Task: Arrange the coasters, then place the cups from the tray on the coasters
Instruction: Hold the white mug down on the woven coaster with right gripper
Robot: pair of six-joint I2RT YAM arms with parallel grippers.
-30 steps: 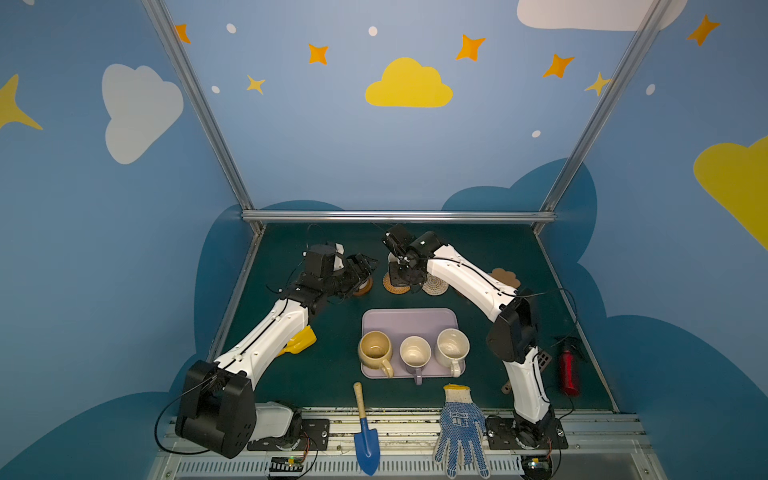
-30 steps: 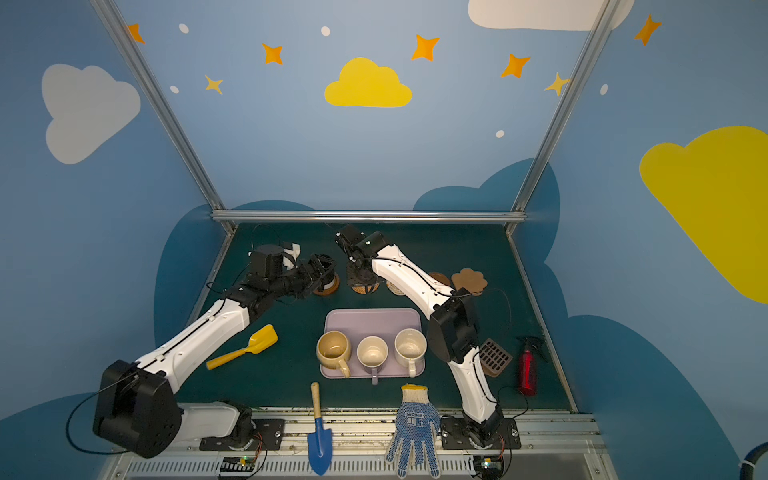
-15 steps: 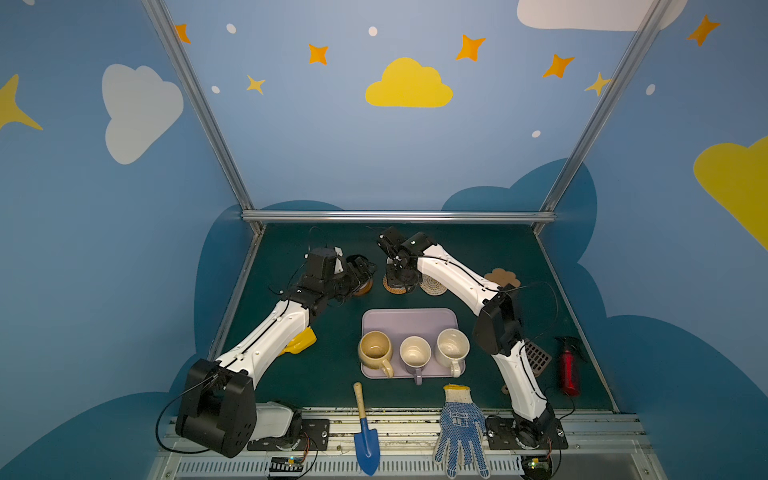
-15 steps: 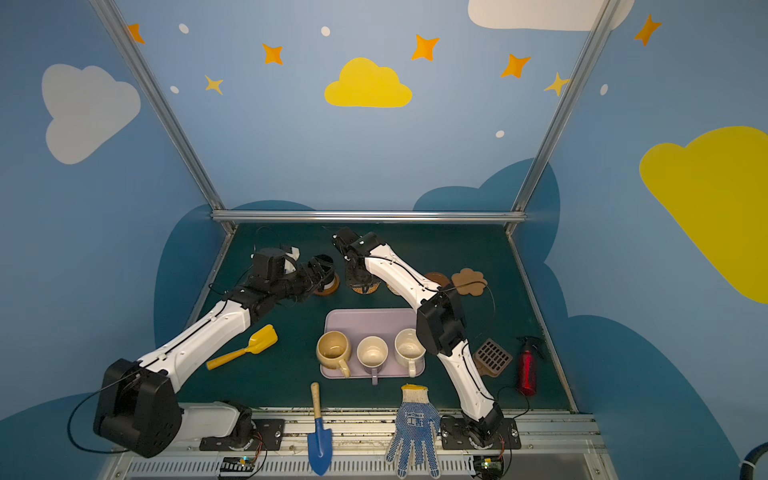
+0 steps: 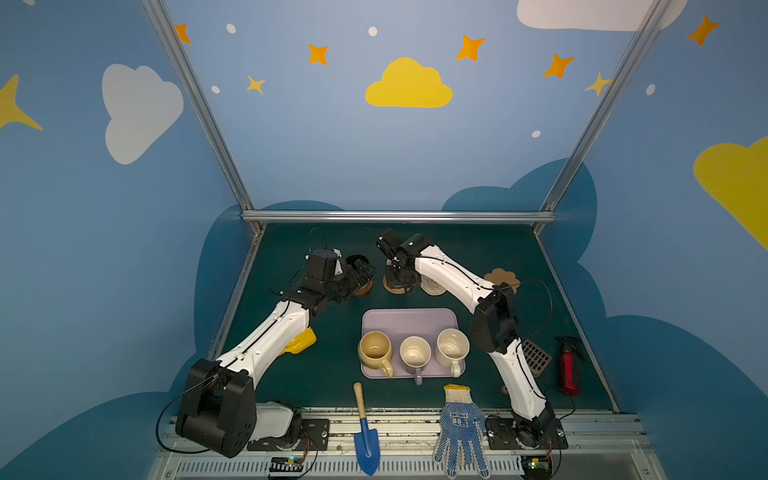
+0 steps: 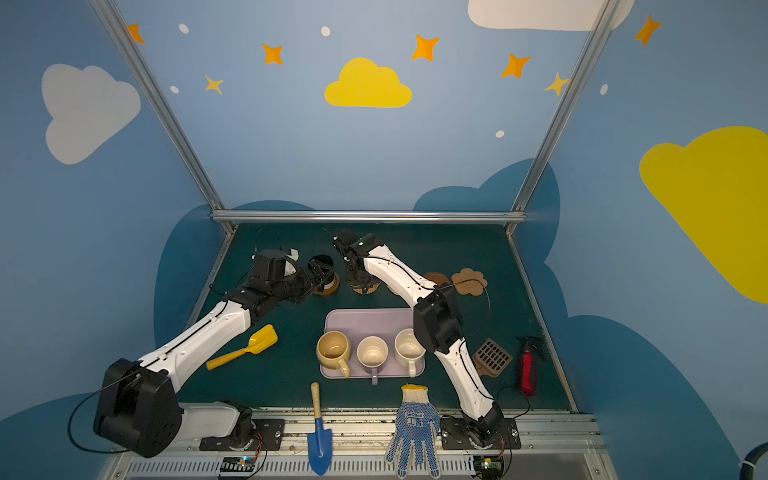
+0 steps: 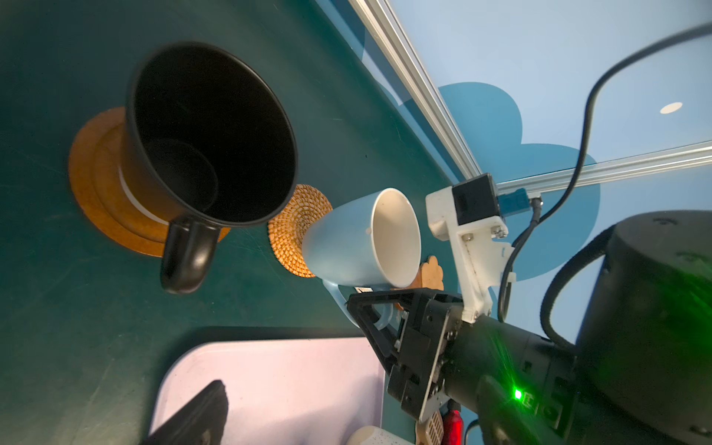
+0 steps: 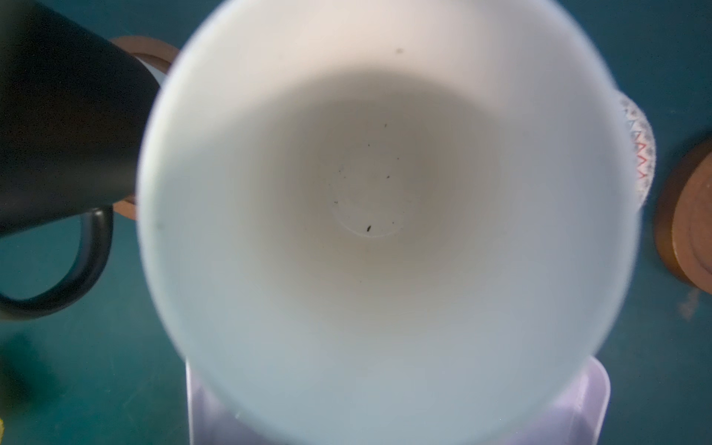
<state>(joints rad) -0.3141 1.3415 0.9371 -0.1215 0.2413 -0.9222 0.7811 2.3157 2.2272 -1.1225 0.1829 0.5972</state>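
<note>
A black cup [image 5: 358, 264] stands on a dark-brown wooden coaster [image 5: 365, 290] at the back left. My left gripper [image 5: 351, 279] is open just in front of it, and the left wrist view shows both fingers. My right gripper [image 5: 400, 277] is shut on the handle of the light blue cup [image 7: 358, 239], whose base is at the orange rattan coaster [image 7: 298, 215]. I cannot tell whether it rests there. The pale spiral coaster [image 5: 433, 286], cloud coaster [image 5: 503, 277] and a second brown coaster [image 6: 436, 277] lie to the right. The tray [image 5: 409, 320] holds tan-yellow [image 5: 375, 348], lavender [image 5: 414, 353] and speckled cream [image 5: 452, 345] cups.
A yellow scoop [image 6: 253, 347] lies left of the tray. A blue trowel [image 5: 365, 436] and a dotted glove [image 5: 461, 432] lie at the front edge. A brown grid piece [image 6: 492, 357] and a red bottle [image 6: 527, 370] sit at the right. The back frame rail [image 5: 399, 216] is close behind the coasters.
My right arm's elbow has swung inward and its gripper with the light blue cup has shifted slightly left over the rattan coaster. My left arm has barely moved.
</note>
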